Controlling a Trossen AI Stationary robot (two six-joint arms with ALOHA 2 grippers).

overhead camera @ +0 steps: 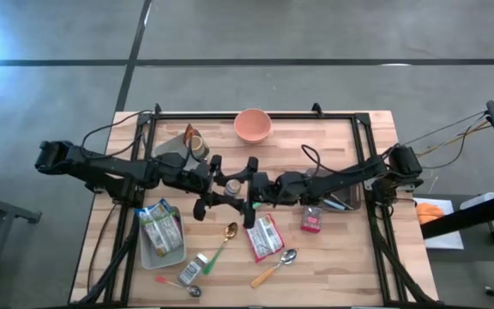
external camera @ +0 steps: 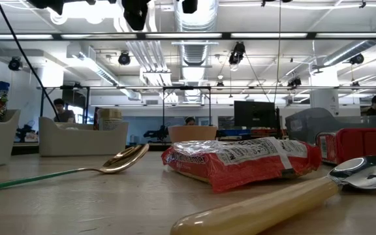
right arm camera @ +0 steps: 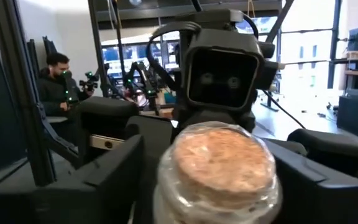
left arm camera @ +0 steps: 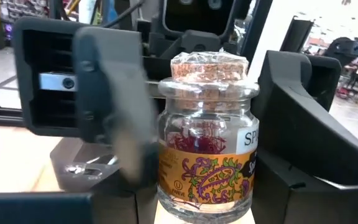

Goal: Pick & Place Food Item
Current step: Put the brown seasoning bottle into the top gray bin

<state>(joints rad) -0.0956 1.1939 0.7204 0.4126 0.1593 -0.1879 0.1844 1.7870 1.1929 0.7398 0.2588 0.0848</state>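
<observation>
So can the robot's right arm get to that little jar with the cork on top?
Probably yes. The right gripper is already around the spice jar, fingers either side of its cork, while the left gripper holds the glass body. Nothing stands between them.

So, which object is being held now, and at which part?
The left gripper holds the cork-stoppered spice jar by its glass body. The right gripper brackets the cork; whether it grips yet cannot be told.

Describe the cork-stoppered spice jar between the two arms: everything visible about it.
The spice jar is small, of clear glass, with a cork stopper still in and an orange and purple patterned label. It stands upright, raised above the table's middle. The left hand grips its body with a finger on either side; the right hand brackets its top, with contact unclear.
</observation>
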